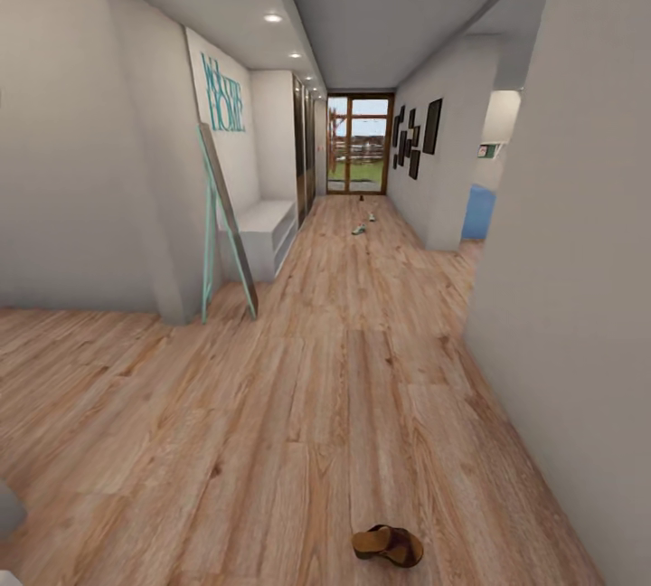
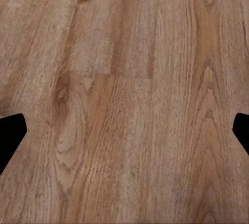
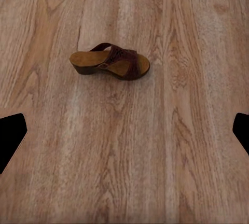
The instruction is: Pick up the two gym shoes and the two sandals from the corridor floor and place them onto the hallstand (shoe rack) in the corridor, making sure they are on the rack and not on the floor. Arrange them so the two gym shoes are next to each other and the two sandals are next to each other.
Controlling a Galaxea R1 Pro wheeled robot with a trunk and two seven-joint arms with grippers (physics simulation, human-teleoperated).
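Corridor floor (image 1: 271, 405): light brown wood planks, darker grain lines and knots throughout. Near sandal (image 1: 388, 545): tan footbed, dark maroon-brown strap, brown sole; same colouring confirmed in the right wrist view (image 3: 110, 61). Two small shoes far down the corridor (image 1: 364, 223): pale with a greenish tint, detail too small to tell. Low shelf unit (image 1: 269, 233) at left: white. Leaning frame (image 1: 221, 224): teal. Wall lettering (image 1: 223, 94): teal on white. Picture frames (image 1: 416, 136) at right: black. Far door (image 1: 360, 145): brown frame. Fingertips (image 2: 10, 138): black.

Matt grained wood-plank floor (image 1: 298, 405), leathery brown sandal (image 3: 111, 62)
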